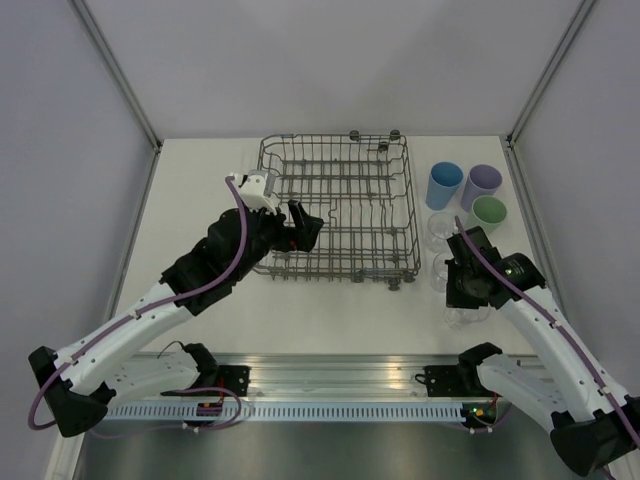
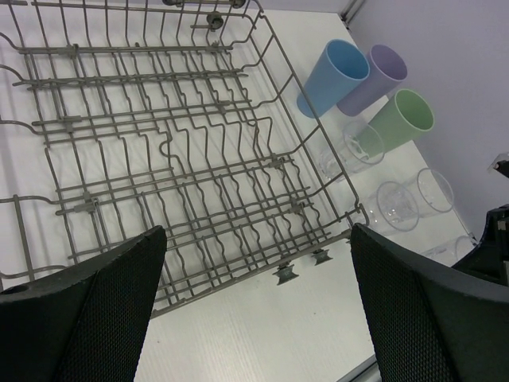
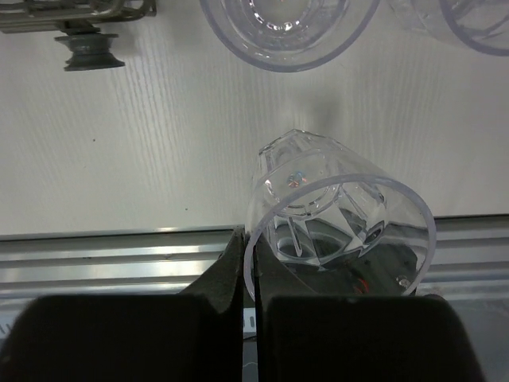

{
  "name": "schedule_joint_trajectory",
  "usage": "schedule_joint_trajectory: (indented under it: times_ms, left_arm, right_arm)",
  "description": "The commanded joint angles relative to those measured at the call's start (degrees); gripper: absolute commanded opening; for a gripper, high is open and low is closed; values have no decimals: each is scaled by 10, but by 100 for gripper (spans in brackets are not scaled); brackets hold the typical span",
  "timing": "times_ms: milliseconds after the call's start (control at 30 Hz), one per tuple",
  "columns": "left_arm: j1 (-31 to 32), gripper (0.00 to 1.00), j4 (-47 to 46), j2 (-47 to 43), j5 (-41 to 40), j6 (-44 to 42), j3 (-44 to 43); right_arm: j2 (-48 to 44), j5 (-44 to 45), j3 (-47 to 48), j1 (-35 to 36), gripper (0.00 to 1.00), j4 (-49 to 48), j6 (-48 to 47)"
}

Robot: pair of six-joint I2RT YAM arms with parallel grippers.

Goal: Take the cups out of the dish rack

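While your right hand (image 3: 248,247) pinches the rim of a clear cup (image 3: 334,215), jaws closed thin on its wall, just right of the near corner of the dish rack (image 1: 335,200), lower it until its base sits flat on the surface (image 3: 159,143), clear of the other clear cups (image 3: 278,32), then release; your left hand (image 2: 254,306) hangs wide open over the rack, empty

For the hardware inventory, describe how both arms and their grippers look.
The left arm and right arm share white links, black joints and a purple cable. The left gripper and right gripper are black and two-fingered; the left's pads look mesh-textured.
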State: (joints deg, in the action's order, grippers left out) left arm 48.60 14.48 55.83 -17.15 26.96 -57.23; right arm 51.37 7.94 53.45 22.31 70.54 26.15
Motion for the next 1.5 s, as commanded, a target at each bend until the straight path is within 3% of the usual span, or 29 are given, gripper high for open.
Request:
schedule_joint_trajectory:
  times_ms: [0,400,900,1267,1467]
  left_arm:
    - [-3,100,-4,-5,-19,-35,-6]
    - [-4,100,-2,-15,-27,-41,0]
    - [-8,100,0,-62,-38,-55,13]
    - [-13,100,-1,-81,-51,-63,30]
    - [-13,100,-3,-75,-46,-62,30]
  right_arm:
    - [-15,27,-33,4,0,-59,43]
    - [34,52,-51,24,1,-84,59]
    - [81,16,-116,29,3,-117,102]
    - [108,16,-104,32,4,-146,96]
    - [107,11,-100,32,14,-146,93]
